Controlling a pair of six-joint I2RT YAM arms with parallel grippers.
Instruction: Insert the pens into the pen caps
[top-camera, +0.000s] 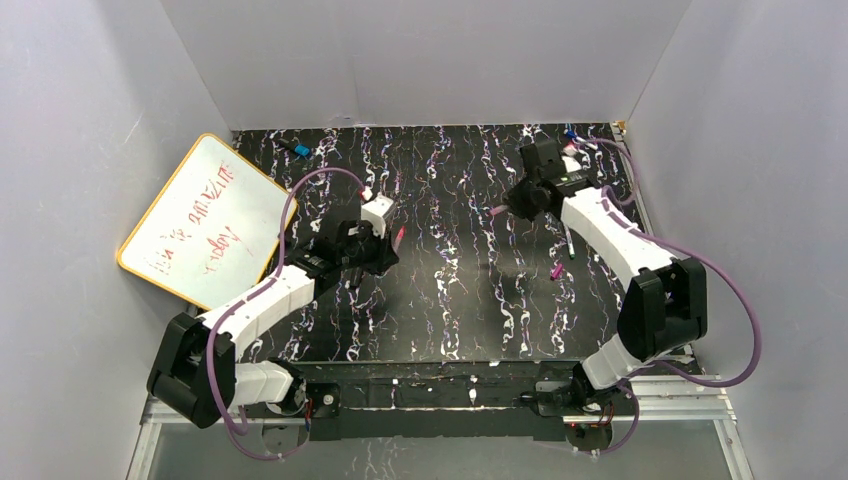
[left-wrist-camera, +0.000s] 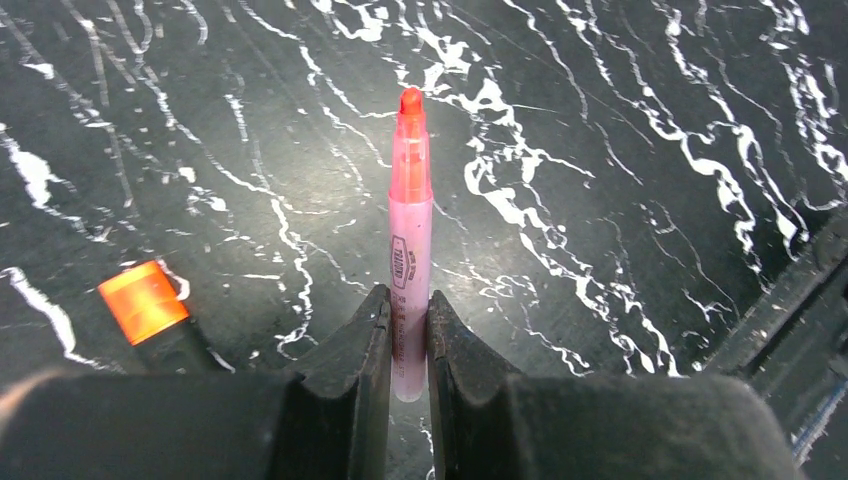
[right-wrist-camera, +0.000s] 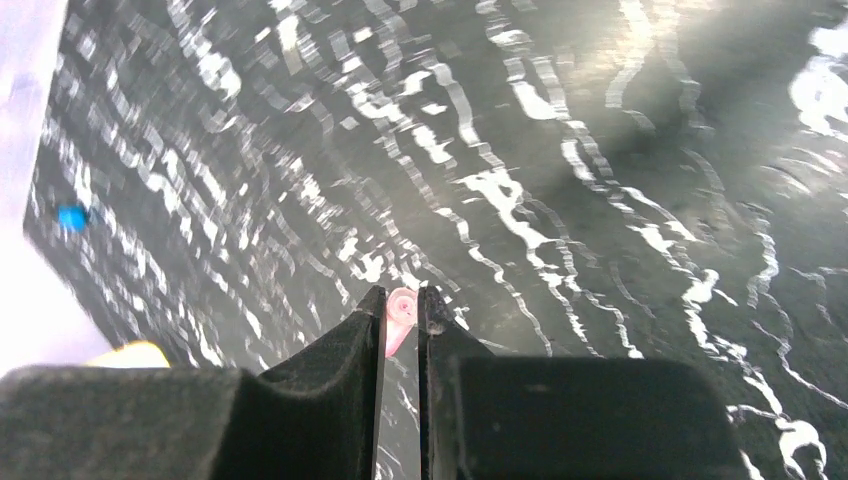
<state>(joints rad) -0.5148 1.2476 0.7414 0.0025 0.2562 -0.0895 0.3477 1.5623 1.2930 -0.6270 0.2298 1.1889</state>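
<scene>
My left gripper (top-camera: 388, 240) (left-wrist-camera: 408, 300) is shut on a pale pink pen (left-wrist-camera: 410, 250) with an uncapped red-orange tip pointing away, held above the table. A black pen with a red-orange end (left-wrist-camera: 143, 300) lies below it at the lower left of the left wrist view. My right gripper (top-camera: 503, 208) (right-wrist-camera: 401, 298) is shut on a small pink pen cap (right-wrist-camera: 401, 308), its round end facing the camera. The two grippers are well apart. A magenta cap (top-camera: 556, 271) lies loose on the table, with a pale pen (top-camera: 568, 243) beside it.
A yellow-framed whiteboard (top-camera: 200, 220) leans at the left. A small blue object (top-camera: 302, 149) (right-wrist-camera: 71, 216) lies near the back wall. More small items (top-camera: 571, 135) sit in the back right corner. White walls close in three sides.
</scene>
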